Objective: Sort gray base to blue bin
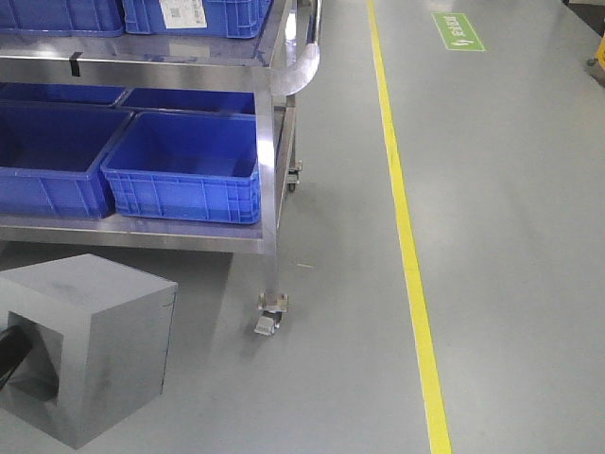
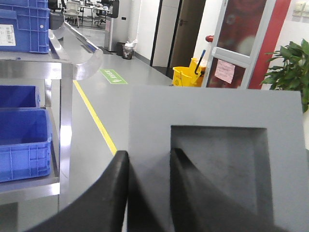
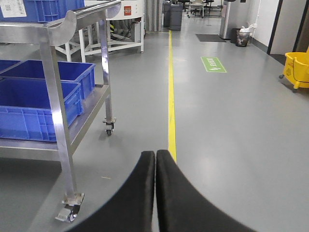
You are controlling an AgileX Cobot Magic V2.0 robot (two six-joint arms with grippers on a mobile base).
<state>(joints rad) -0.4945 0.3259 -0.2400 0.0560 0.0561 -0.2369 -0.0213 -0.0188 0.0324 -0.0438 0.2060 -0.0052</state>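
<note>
So the gray base [image 2: 217, 111] is held by the left claw [image 2: 149, 160] — one black finger [image 2: 113, 193] sits on the outside of the block. The other finger reaches sideways into its square hole, and the wall of the block is squeezed between them. In the front view the gray base shows at the bottom left, in front of the metal cart [image 1: 142, 236] and not inside any bin. The blue bin [image 1: 180, 194] sits on the low shelf of the cart, at the corner by the cart leg, apart from the block. More blue bins [image 1: 47, 184] sit beside it and on the top shelf. The right claw [image 3: 155, 162] is closed tight — its two fingers touch and it holds nothing. A yellow line [image 1: 404, 218] runs along the gray floor [image 1: 510, 284].
</note>
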